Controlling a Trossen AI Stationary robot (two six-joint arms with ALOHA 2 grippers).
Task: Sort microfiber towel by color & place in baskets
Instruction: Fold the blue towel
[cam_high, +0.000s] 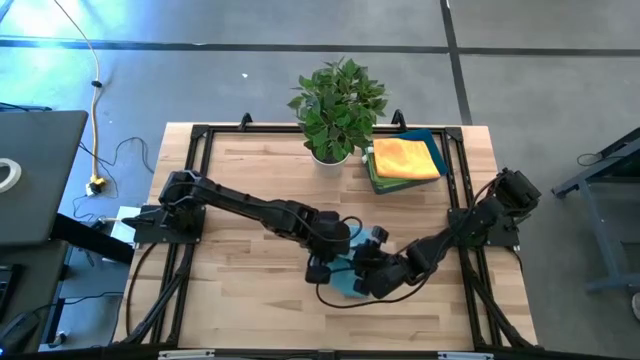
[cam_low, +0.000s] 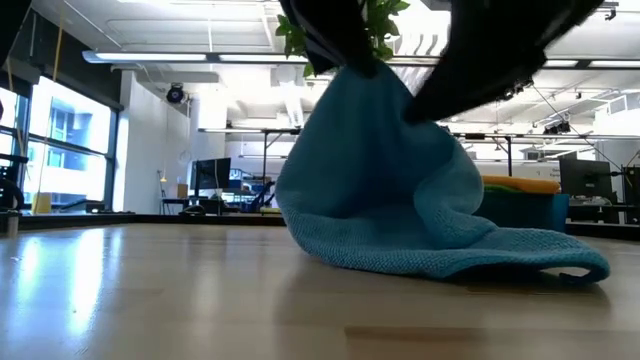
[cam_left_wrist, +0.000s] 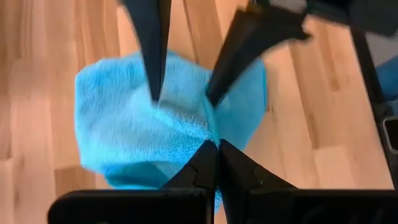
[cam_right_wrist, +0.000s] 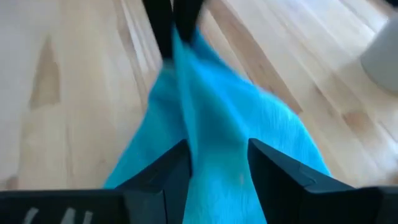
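A blue microfiber towel (cam_high: 347, 281) sits near the table's front middle. It is drawn up into a peak (cam_low: 352, 78), and its lower edge (cam_low: 470, 262) lies on the wood. My left gripper (cam_left_wrist: 217, 144) is shut on that peak. My right gripper (cam_right_wrist: 217, 155) is open just right of it, with a raised ridge of the towel (cam_right_wrist: 214, 124) running between its fingers. The dark teal basket (cam_high: 437, 150) stands at the far right, holding a yellow towel (cam_high: 405, 158) on top of a green one (cam_high: 380, 182). My left gripper pinches a bunched fold at the towel's top (cam_left_wrist: 202, 134) between its two shut fingers, slanting down from above. The towel hangs below the fingers as a tent; its lower edge stays on the table. My right gripper's fingers (cam_right_wrist: 177, 165) flank the ridge; I cannot tell whether they touch it.
A leafy plant in a white pot (cam_high: 331, 152) stands at the far middle, just left of the basket. The black frame rails (cam_high: 190, 190) run along the table's sides. Bare wood (cam_high: 250, 270) lies to the towel's left.
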